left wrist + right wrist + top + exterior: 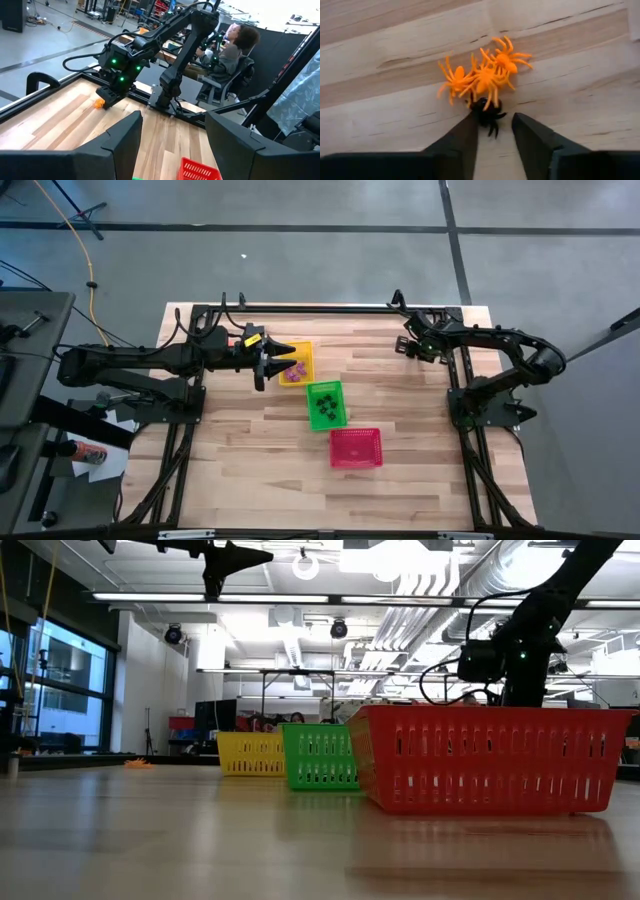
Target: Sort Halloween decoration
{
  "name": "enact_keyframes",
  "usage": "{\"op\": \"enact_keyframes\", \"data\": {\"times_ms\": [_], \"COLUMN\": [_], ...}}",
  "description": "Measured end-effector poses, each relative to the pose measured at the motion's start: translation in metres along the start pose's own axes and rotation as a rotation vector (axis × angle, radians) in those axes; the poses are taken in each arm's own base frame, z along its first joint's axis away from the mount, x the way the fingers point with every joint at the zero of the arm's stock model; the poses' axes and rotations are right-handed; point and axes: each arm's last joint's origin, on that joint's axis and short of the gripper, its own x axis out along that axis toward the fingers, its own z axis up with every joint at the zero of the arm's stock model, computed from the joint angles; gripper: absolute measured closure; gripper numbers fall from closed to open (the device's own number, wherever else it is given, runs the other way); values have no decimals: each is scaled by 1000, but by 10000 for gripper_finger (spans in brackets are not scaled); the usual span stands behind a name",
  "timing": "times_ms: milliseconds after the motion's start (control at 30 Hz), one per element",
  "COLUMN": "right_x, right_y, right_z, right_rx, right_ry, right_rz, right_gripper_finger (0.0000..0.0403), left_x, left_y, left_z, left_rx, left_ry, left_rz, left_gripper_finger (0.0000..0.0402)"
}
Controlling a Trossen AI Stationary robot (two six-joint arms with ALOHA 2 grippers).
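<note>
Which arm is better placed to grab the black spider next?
Right. Its open claw straddles the black spider beside the orange spiders; the left claw hangs over the yellow basket.

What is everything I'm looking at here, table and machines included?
yellow basket: one, far end of the basket row, purple trinkets inside
green basket: one, middle of the row, black trinkets inside
red basket: one, near end of the row, nothing visible inside
orange spiders: three, clumped on the wood by the right arm
black spider: one, touching the orange clump
wooden table: one, light planks
person: one, seated beyond the table
left end effector: open, above the yellow basket
right end effector: open, fingers either side of the black spider right of the table's centre
</note>
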Motion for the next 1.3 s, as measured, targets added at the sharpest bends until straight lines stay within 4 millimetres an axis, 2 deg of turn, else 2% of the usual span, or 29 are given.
{"op": "enact_keyframes", "data": {"times_ms": [200, 300, 533, 800, 1067, 1300], "right_x": [1, 0, -19, -57, -103, -133], "right_y": [2, 3, 2, -2, 1, 25], "right_z": [1, 2, -5, -18, -38, -60], "right_rx": [-30, -53, -97, -207, -491, -800], "right_ry": [-12, -8, -25, -87, -198, -365], "right_rz": [16, 34, 94, 216, 544, 883], "right_gripper_finger": [369, 395, 397, 402, 402, 403], "left_x": [0, 0, 0, 0, 0, 0], "left_y": [0, 0, 0, 0, 0, 0], "left_z": [0, 0, 0, 0, 2, 2], "left_rx": [17, 18, 18, 24, 43, 45], "left_ry": [-1, -1, -1, -2, -18, -18], "left_rz": [1, 1, 1, 1, -5, -5], "left_gripper_finger": [193, 193, 193, 193, 193, 193]}}
